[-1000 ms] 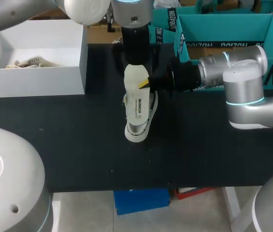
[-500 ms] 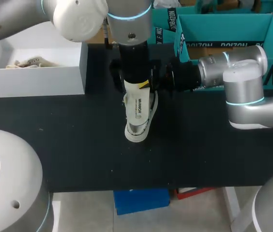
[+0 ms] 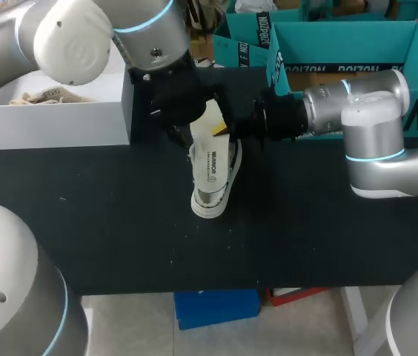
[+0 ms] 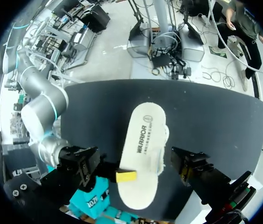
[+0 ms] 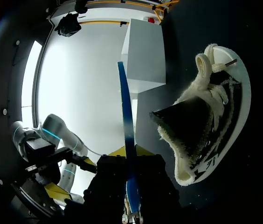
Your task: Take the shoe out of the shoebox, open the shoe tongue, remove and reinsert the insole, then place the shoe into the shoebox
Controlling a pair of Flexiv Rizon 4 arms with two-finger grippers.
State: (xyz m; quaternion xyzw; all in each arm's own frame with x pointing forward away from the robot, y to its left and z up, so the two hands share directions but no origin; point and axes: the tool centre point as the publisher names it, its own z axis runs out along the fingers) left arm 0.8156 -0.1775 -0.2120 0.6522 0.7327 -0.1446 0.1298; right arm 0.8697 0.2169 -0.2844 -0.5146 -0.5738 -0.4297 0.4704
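Shoe: a white knit low-top shoe (image 3: 233, 169) stands on its sole near the middle of the black tabletop (image 3: 120, 222), its long axis running 12 to 6 o'clock in the head view. The right wrist view shows its dark opening and fuzzy collar.

Insole: a flat white oblong insole with a blue underside (image 3: 211, 159) lies level just above the shoe and covers most of it from overhead. It is not seated inside the shoe.

Right end effector (image 3: 220, 130): comes in from 3 o'clock and is clamped on the insole's edge at the 12 o'clock end. The right wrist view shows the insole edge-on between both yellow tips.

Left end effector (image 3: 183, 111): comes in from 10 o'clock and hangs just beside the insole's 12 o'clock end. It is wide apart.

Other: a white open-topped cardboard box (image 3: 53, 122) sits at 10 o'clock of the shoe, well apart from it
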